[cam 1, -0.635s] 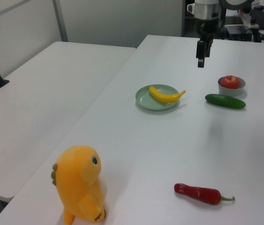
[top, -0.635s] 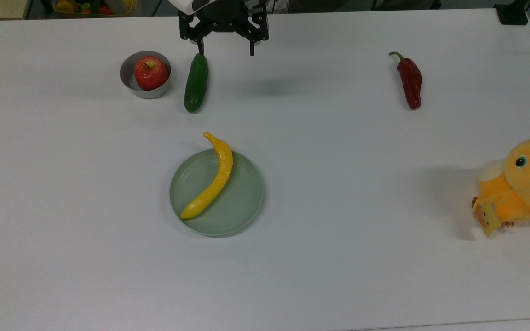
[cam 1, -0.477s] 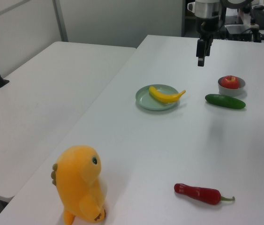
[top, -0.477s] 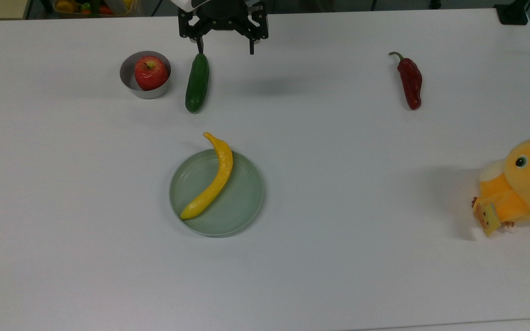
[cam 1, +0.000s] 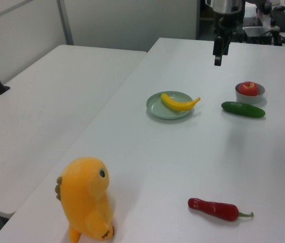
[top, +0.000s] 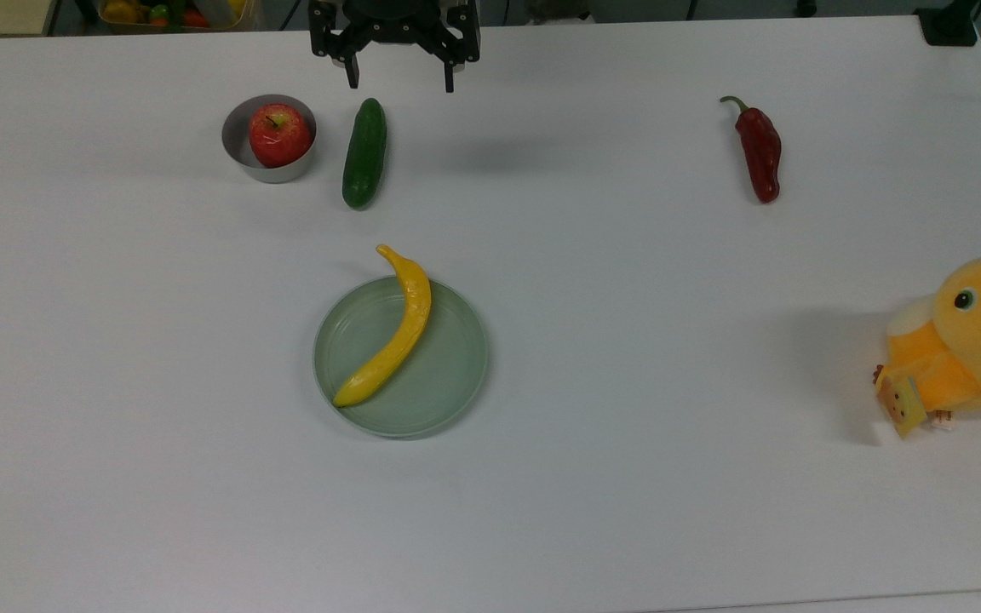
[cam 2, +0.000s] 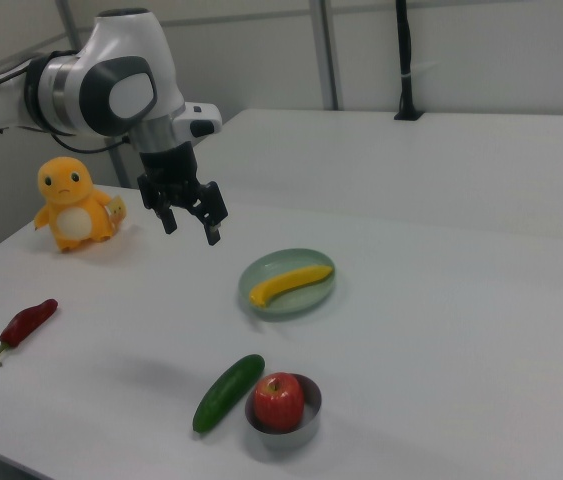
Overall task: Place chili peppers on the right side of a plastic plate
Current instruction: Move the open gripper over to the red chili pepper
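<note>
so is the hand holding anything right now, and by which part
Nothing is held. The hand is open and empty above the table, and the chili pepper lies apart on the table.

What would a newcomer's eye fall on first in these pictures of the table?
Probably the orange plush toy at the top view's right edge, then the yellow banana lying across the pale green plate near the middle. The robot's open hand hangs at the far edge, and the red chili lies alone.

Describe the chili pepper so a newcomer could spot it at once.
On the white table, look toward the top view's right, away from the green plate. The chili pepper lies alone there, beyond the orange plush toy. It is dark red, wrinkled, with a curved green stem.
</note>
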Tool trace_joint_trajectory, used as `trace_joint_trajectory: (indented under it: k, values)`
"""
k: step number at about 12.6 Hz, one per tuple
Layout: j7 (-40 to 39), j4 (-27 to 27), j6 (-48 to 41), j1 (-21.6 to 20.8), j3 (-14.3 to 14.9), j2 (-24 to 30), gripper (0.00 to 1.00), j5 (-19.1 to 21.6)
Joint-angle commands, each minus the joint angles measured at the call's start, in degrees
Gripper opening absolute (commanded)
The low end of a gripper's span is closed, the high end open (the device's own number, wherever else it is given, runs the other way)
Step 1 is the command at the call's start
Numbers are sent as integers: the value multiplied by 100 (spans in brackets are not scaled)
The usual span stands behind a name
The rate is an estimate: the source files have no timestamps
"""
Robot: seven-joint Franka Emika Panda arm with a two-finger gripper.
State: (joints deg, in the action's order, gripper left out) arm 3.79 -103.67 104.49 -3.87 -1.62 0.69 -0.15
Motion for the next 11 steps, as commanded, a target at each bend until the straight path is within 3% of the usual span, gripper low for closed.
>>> trace_joint_trajectory:
  k: [1,6,8,11]
  values:
    - [-54,22,-78,0,21,63,100,58]
    - [287,-83,-78,-78,-119,177,100,453]
    - [762,-74,-52,-236,-522,151,100,621]
    - [1621,-92,149,-263,-1645,-59,100,639]
